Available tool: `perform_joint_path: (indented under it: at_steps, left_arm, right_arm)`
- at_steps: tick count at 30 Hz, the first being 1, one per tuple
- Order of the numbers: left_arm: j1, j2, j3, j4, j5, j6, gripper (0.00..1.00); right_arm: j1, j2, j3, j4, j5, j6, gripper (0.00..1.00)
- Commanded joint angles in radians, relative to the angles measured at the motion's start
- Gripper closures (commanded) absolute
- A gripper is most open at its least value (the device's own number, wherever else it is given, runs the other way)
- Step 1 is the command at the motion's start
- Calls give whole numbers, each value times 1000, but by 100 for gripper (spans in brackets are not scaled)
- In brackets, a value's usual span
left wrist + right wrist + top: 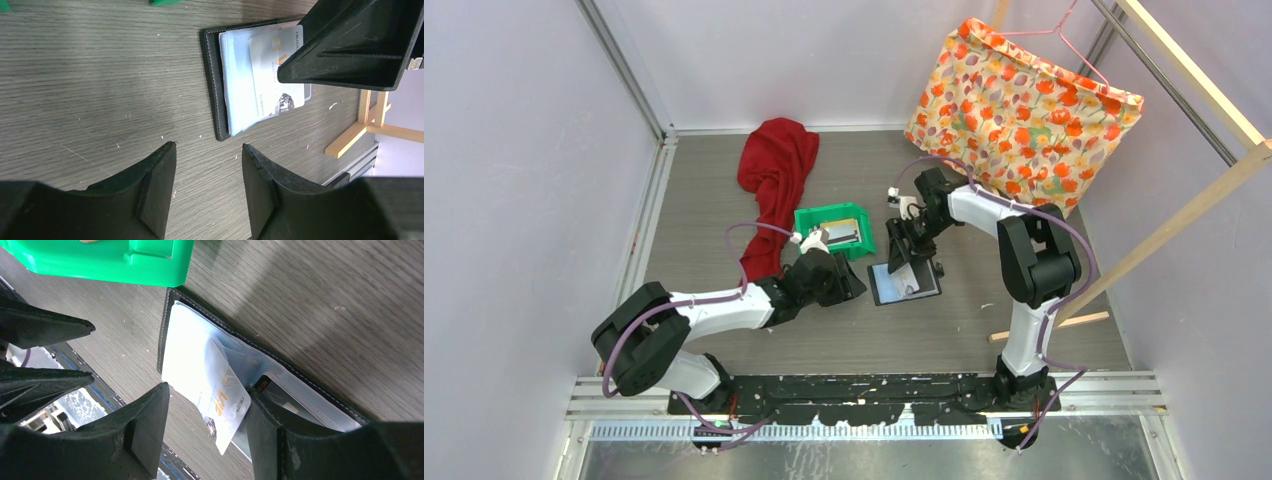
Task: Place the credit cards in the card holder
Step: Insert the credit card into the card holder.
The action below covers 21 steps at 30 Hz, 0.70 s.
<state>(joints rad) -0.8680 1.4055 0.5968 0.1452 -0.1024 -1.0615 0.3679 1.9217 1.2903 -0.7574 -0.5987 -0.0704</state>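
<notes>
Where the black stitched card holder (187, 350) lies open on the grey wood-grain table (325, 300), a thin white card (230, 410) is seen among its glossy clear sleeves. The card is straddled, unpinched, by the parted fingers of the right gripper (207, 390). The left gripper (209, 146) is held nearby, its blunt fingers spread and empty, with a green plastic bin (100, 260) close by.

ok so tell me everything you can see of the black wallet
The wallet lies open and flat on the grey wood-look table, close to the green bin but apart from it. The outside looks like black leather with pale stitching at the edge; inside are clear glossy plastic sleeves. A white card sits partly in the sleeves, one end sticking out. The right pincer is over it, open and straddling the card; the open left pincer is beside it, not touching.
</notes>
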Motion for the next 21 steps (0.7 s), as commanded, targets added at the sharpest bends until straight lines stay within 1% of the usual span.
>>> perform_joint_path:
  at_steps: [1,12,21]
  left_arm:
    - [4,-26,-7,39,12,20,48]
    - [4,-24,-10,50,17,21,48]
    - [4,18,2,86,53,19,48]
  right_arm:
    - [-10,-64,-2,-8,-33,-15,39]
    - [-13,-78,-35,-36,13,-44,38]
    - [-19,-103,-54,-42,19,-46,38]
